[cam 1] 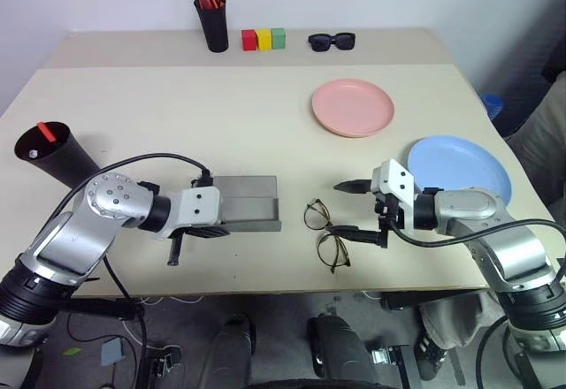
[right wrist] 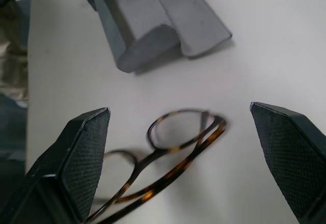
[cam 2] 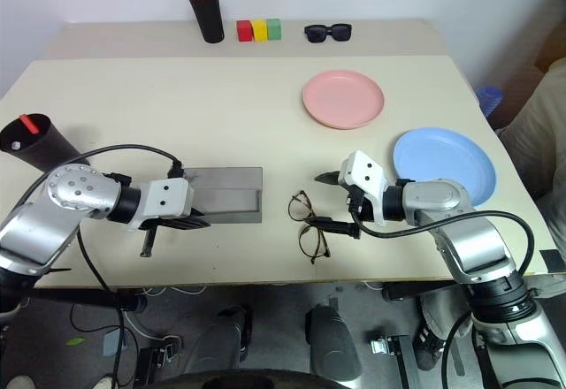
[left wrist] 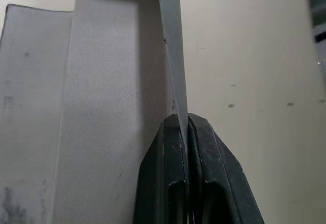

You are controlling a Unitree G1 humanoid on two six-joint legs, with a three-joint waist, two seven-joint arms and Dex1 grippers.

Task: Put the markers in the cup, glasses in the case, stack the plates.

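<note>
Glasses (cam 1: 325, 232) lie folded on the tabletop (cam 1: 177, 115) near its front edge, just right of the open grey case (cam 1: 248, 202) w/ a small gap between. Thin dark tortoise-looking frame, round lenses, temples folded in, so they should fit the tray as they are.

Left claw (left wrist: 184, 132) is clamped shut on the case's thin wall, pinching the edge between both fingers. Judging by that, it's there to pin the case so it won't skid when the glasses go in. Lid is laid back flat, tray open upward.

Right claw (right wrist: 186, 152) is spread wide, fingers either side of the glasses and hovering above, not touching yet. Looks lined up for a pinch across the frame: next step prob. lower, close on the folded frame, carry over to the tray. Risk: thin wire frame could slip or twist; lenses could take the pressure.

Black cup (cam 1: 55, 154) sits tilted at the far left edge of the tabletop w/ a red-capped marker (cam 1: 43, 132) and a 2nd one already inside, so that part seems done.

Pink plate (cam 1: 352, 107) and blue plate (cam 1: 460, 171) are apart on the right side, not stacked yet. Blue one is just behind the right arm, so likely handled after the glasses.

Back edge: pen pot (cam 1: 212, 19), coloured blocks (cam 1: 263, 39), black sunglasses (cam 1: 332, 41), well clear of the work.
</note>
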